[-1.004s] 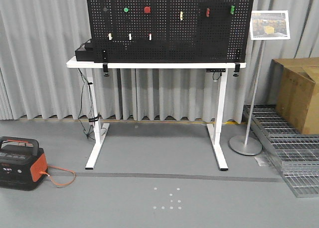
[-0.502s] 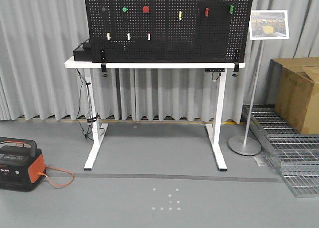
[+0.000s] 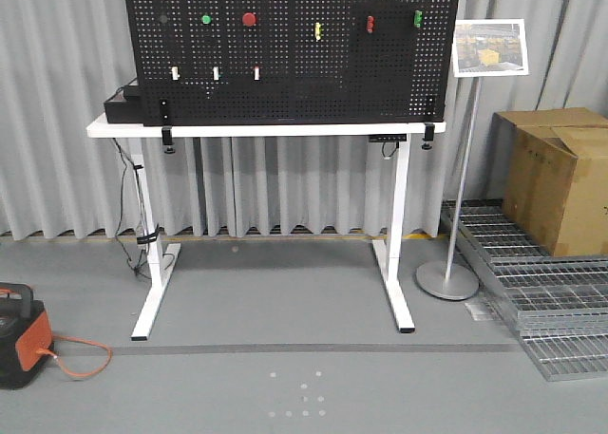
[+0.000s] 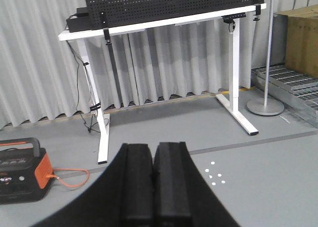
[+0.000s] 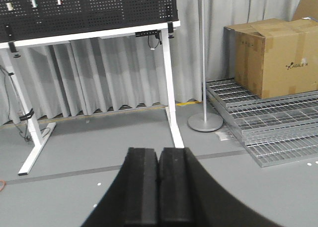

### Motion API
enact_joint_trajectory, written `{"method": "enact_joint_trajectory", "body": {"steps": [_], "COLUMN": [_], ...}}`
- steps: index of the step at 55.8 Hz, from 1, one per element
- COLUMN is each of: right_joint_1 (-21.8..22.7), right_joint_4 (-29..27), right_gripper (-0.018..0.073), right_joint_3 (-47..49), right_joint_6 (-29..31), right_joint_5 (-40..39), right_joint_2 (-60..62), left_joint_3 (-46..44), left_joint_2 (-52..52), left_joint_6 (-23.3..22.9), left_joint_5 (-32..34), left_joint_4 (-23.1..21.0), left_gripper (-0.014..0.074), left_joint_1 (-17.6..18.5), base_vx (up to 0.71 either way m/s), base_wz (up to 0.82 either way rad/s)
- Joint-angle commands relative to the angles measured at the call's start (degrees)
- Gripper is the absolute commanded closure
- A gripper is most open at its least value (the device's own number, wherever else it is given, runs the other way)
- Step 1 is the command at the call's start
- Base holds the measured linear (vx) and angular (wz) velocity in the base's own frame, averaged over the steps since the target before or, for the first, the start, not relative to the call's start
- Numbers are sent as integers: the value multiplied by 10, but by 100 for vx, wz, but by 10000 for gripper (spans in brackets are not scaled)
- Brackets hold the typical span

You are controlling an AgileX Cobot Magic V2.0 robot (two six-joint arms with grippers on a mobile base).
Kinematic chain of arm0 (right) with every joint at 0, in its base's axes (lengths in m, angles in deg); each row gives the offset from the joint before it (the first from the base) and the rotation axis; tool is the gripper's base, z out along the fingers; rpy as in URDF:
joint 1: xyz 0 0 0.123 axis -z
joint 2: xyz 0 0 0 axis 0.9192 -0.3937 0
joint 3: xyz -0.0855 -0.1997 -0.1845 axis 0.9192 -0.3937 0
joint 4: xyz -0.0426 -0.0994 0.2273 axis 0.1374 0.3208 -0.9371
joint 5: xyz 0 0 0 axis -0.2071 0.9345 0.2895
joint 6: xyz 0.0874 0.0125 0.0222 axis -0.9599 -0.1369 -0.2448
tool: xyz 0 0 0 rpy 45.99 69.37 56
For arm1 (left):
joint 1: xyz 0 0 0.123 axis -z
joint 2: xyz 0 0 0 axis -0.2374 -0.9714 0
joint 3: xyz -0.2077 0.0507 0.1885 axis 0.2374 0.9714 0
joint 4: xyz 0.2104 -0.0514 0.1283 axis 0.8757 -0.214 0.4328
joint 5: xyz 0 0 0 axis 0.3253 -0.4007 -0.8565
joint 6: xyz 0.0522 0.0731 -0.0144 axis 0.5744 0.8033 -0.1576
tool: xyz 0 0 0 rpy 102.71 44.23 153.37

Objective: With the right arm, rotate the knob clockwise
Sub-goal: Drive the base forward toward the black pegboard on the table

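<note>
The knob (image 3: 163, 19) is a small grey round shape on the black pegboard (image 3: 332, 73), left of the green button (image 3: 205, 19); it is too small to show detail. The pegboard stands on a white table (image 3: 256, 129) far ahead. My left gripper (image 4: 154, 147) is shut and empty, low over the grey floor. My right gripper (image 5: 158, 151) is also shut and empty over the floor. Both are well short of the board. Neither wrist view shows the knob.
Red buttons (image 3: 249, 19) and small coloured switches sit on the pegboard. A sign stand (image 3: 447, 280) stands right of the table, with a cardboard box (image 3: 556, 178) on metal grates (image 3: 532, 301) beyond. A black and orange power unit (image 3: 19, 334) with a cable lies on the floor at left.
The table and pegboard have shifted left in the front view and look slightly larger. No arm shows in that view.
</note>
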Motion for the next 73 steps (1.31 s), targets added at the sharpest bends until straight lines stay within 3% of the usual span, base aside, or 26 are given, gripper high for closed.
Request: {"method": "enact_joint_trajectory", "body": {"steps": [1,73], "right_joint_1": [4,4], "right_joint_4": [6,6], "right_gripper": [567,567], "right_joint_3": [-4,-4], "right_joint_6": [6,6], "right_joint_5": [-46,-46], "right_joint_2": [8,8], "left_joint_3": [19,19], "left_joint_2": [10,10], "left_joint_6": [-1,-1], "left_joint_5": [49,49], "left_joint_4": [-3,-3], "left_gripper": [603,603], "left_joint_1": [4,4], "base_vx": [18,40], "base_wz": [-7,6]}}
